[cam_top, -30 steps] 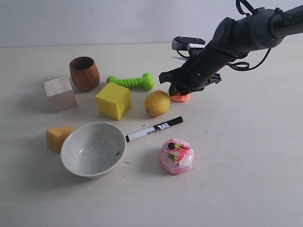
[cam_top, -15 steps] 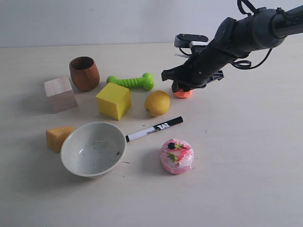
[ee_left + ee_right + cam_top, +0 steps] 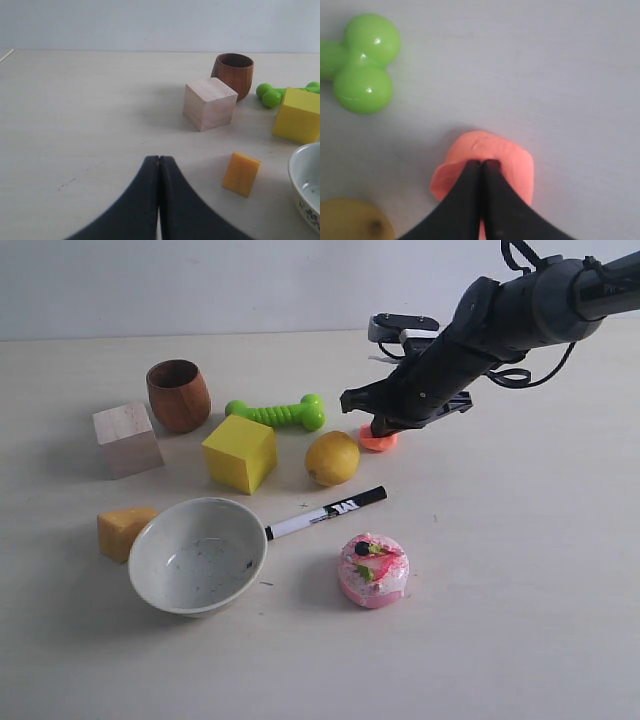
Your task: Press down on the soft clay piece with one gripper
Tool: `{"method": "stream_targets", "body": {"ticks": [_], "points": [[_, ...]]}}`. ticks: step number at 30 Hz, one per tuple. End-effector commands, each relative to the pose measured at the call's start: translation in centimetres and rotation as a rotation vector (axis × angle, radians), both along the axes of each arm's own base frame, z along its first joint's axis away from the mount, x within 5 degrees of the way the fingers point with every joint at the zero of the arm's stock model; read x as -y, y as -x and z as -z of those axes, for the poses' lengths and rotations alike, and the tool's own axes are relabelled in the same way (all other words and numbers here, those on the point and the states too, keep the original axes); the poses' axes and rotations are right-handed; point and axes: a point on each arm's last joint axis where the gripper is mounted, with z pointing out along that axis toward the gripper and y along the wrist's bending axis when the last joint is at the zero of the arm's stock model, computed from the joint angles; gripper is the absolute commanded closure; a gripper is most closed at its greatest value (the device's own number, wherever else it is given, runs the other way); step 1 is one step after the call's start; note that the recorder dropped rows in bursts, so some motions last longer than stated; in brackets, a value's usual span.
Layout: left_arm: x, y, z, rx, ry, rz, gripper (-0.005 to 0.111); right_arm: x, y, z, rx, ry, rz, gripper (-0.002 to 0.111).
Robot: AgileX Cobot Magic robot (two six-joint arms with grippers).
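R pincer (image 3: 481, 163) tips closed, atop soft clay piece (image 3: 512, 157), nr lemon (image 3: 350, 222).

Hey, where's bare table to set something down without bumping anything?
Bare: the exterior view's right side, right of the pink cake and nearer than the right gripper pressing the soft clay piece; also the near strip before the bowl and cake. Crowded: between wooden cup, yellow cube, lemon and marker.

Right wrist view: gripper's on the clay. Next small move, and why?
Probably lift straight up. The right gripper is shut with its tips on the soft clay piece, which already looks squashed flat and spread, so the press seems done. A vertical retreat avoids smearing it.
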Motion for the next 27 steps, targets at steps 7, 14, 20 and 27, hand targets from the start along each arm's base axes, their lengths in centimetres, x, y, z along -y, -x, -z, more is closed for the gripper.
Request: {"method": "stream_targets", "body": {"ticks": [7, 14, 20, 27], "points": [[0.0, 0.0, -0.2, 0.015, 0.004, 0.005, 0.107, 0.2, -0.2, -0.3, 0.026, -0.003, 0.019, 0.108], [0.0, 0.0, -0.2, 0.015, 0.004, 0.005, 0.107, 0.2, -0.2, -0.3, 0.032, 0.001, 0.007, 0.108], [0.0, 0.0, -0.2, 0.015, 0.004, 0.005, 0.107, 0.2, -0.4, -2.0, 0.079, -0.009, 0.012, 0.108], [0.0, 0.0, -0.2, 0.015, 0.004, 0.005, 0.107, 0.2, -0.3, -2.0, 0.066, -0.01, 0.006, 0.08]]}}
